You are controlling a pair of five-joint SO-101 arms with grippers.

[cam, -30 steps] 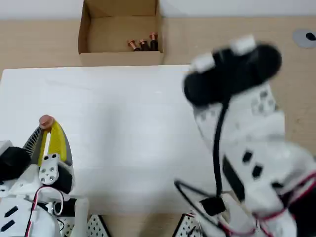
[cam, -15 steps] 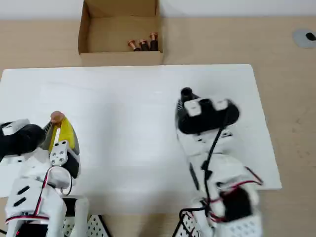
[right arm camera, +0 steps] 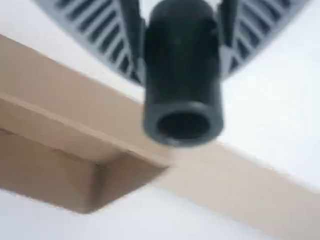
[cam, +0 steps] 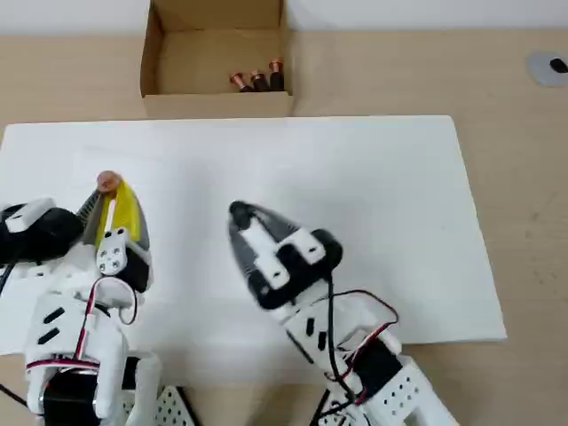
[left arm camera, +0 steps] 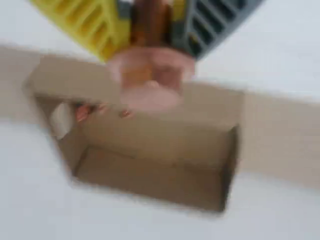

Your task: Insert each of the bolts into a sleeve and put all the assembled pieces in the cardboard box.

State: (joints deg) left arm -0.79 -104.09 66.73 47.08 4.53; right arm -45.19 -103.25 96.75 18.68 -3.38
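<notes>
Gripping a copper bolt (left arm camera: 150, 75), the left gripper (cam: 106, 193) is closed on its shank between a yellow finger (left arm camera: 85, 20) and a grey finger (left arm camera: 215, 25). The bolt's round head sticks out past the fingertips toward the far side. This gripper sits over the left part of the white sheet (cam: 382, 169) that covers the middle of the wooden table (cam: 515, 177).

The right gripper (cam: 247, 222) is over the centre of the sheet, well apart from the left one. Its 2 grey fingers (right arm camera: 85, 25) are clamped on a black sleeve (right arm camera: 183, 75). The sleeve's open bore faces outward past the fingertips and points toward the far left. Bolt and sleeve are not touching; bare sheet lies between them.

The cardboard box (cam: 217, 105) stands on the table at the far edge, just beyond the sheet and left of centre, with its top open. Inside it, 3 assembled pieces (cam: 257, 80) lie close together against the near right corner, copper heads showing on dark bodies. From the left wrist the box appears beyond the bolt's head.
</notes>
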